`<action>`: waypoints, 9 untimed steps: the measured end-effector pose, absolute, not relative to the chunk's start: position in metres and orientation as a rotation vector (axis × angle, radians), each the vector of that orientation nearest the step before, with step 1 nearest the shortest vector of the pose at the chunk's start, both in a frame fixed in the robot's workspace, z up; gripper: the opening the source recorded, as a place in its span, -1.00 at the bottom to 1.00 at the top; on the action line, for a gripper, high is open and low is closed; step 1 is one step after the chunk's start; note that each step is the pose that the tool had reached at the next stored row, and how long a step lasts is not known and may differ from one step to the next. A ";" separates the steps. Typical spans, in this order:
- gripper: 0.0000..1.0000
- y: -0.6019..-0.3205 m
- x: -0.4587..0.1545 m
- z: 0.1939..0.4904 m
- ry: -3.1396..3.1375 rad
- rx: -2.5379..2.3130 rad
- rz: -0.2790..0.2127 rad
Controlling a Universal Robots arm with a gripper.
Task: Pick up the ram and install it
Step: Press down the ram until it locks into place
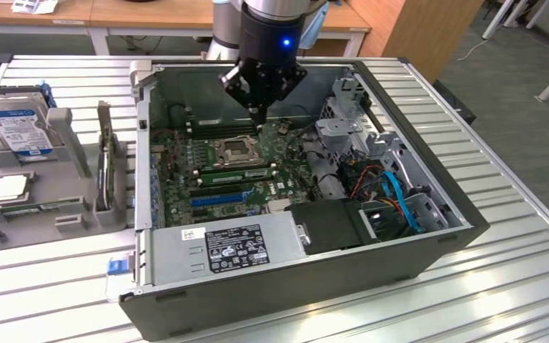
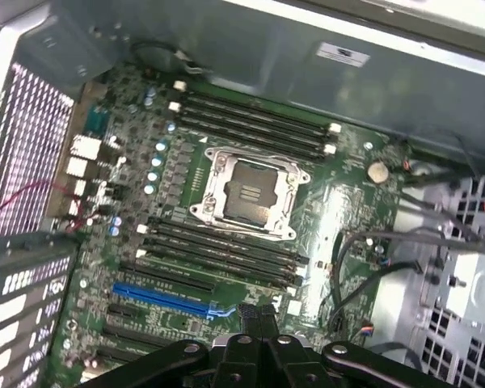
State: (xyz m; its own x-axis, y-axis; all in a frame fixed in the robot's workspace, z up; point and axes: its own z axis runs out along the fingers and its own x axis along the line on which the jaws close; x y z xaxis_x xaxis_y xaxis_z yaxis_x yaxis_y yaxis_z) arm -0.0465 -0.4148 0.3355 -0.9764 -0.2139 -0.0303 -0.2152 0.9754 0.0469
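The arm (image 1: 255, 18) is reaching straight down from above, its wrist section pointing vertically with a small blue light glowing on its front. The black gripper (image 1: 256, 108) is hanging at the end of it, its linkages angling inward to a narrow tip. Its fingers (image 2: 257, 317) are pressing flat together, fully closed, and they are gripping nothing between them.

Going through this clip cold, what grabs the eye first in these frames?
The open computer case fills the middle of the table, its green motherboard and empty CPU socket exposed. The black gripper hangs shut just above the board near the far memory slots, with a blue light glowing on the arm. On the exterior view's left, a grey holder carries a blue-labelled hard drive.
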 end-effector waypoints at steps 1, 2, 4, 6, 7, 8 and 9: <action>-0.80 -0.415 -0.046 0.335 3.100 -0.312 0.078; -0.80 -0.415 -0.046 0.335 3.101 -0.291 0.077; -0.80 -0.415 -0.046 0.335 3.104 -0.251 0.077; -0.80 -0.415 -0.046 0.335 3.107 -0.218 0.077; -0.80 -0.415 -0.046 0.335 3.107 -0.211 0.076; -0.80 -0.415 -0.046 0.335 3.107 -0.210 0.076; -0.80 -0.415 -0.046 0.335 3.108 -0.210 0.076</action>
